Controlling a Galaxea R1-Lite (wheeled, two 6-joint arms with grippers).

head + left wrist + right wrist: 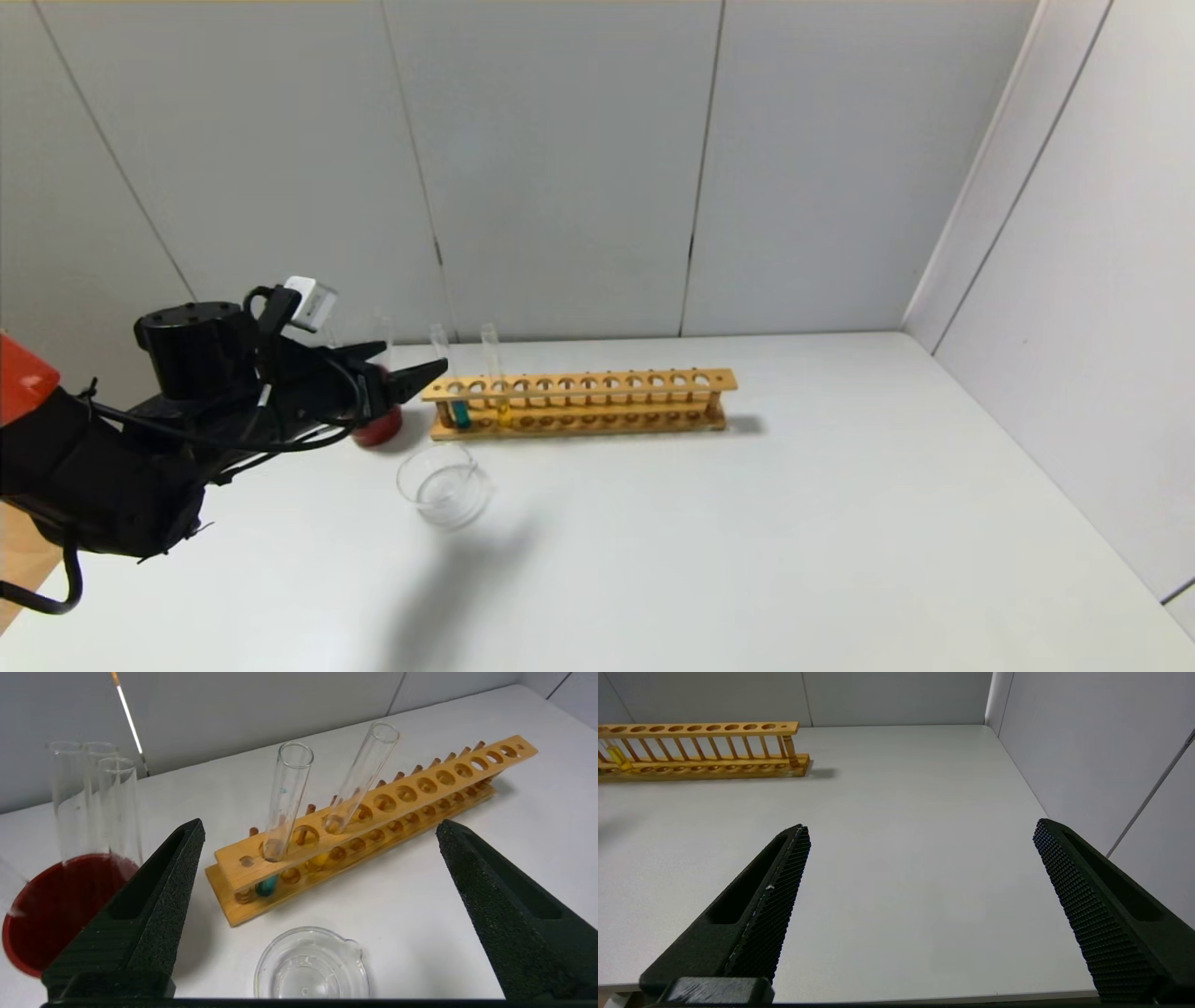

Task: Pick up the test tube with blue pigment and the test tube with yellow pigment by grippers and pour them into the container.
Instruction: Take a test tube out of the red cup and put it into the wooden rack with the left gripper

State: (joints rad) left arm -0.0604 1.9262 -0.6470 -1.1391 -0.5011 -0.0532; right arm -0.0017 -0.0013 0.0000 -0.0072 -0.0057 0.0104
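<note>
The test tube with blue pigment (461, 416) stands in the left end hole of a wooden rack (597, 403). The test tube with yellow pigment (493, 369) stands two holes to its right. Both show in the left wrist view, the blue tube (285, 802) and the yellow tube (362, 777). The clear glass container (443, 485) sits on the table in front of the rack's left end; it also shows in the left wrist view (310, 966). My left gripper (417, 359) is open and empty, above the table just left of the rack; in its own view (320, 826) it faces the tubes. My right gripper (920, 826) is open and empty over bare table, out of the head view.
A dark red cup (378, 427) holding several empty glass tubes (93, 798) stands left of the rack, close under my left gripper. The white table (794, 523) is walled by grey panels at the back and right. The rack's right end (738, 746) shows in the right wrist view.
</note>
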